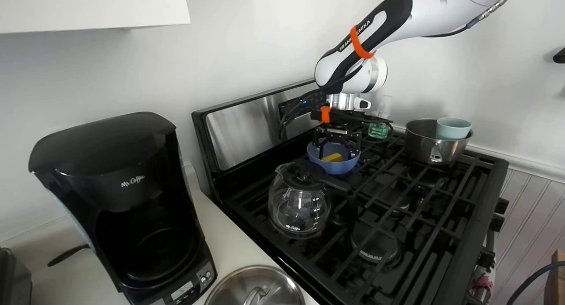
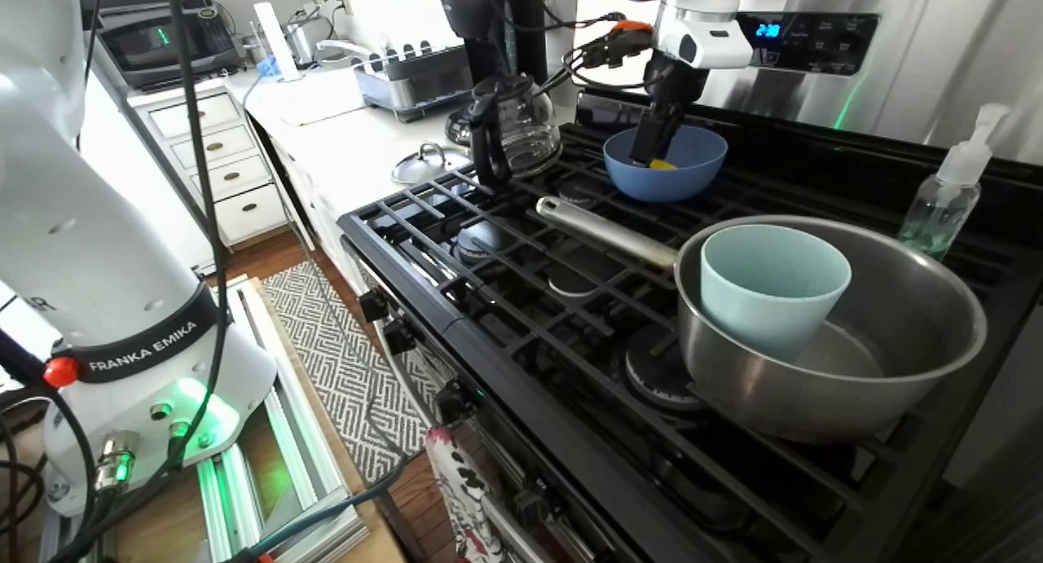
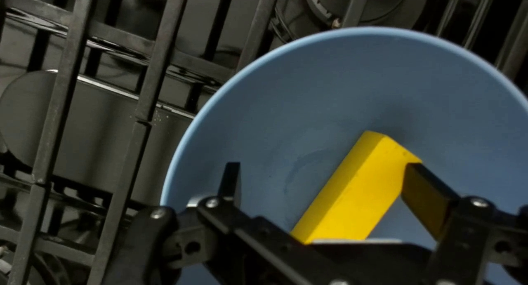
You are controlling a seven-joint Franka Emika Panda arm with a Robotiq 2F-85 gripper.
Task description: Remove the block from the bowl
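Note:
The yellow block (image 3: 354, 190) lies slanted inside the blue bowl (image 3: 247, 78) in the wrist view. My gripper (image 3: 322, 166) is open with its fingertips down in the bowl. The block lies between the fingers, close to the right finger and well apart from the left one; whether the right finger touches it I cannot tell. The block's near end is hidden behind the gripper linkage. In both exterior views the bowl (image 1: 333, 167) (image 2: 664, 182) stands on the stove, with the gripper (image 1: 336, 154) (image 2: 649, 151) inside it and part of the block (image 1: 332, 157) (image 2: 662, 164) showing.
A glass carafe (image 1: 300, 208) stands close beside the bowl on the stove grates (image 1: 397, 216). A steel pot (image 2: 782, 392) holding a light teal cup (image 2: 766, 294) and a soap bottle (image 2: 941, 196) stand on the stove. The stove's back panel (image 1: 247, 133) rises behind the bowl.

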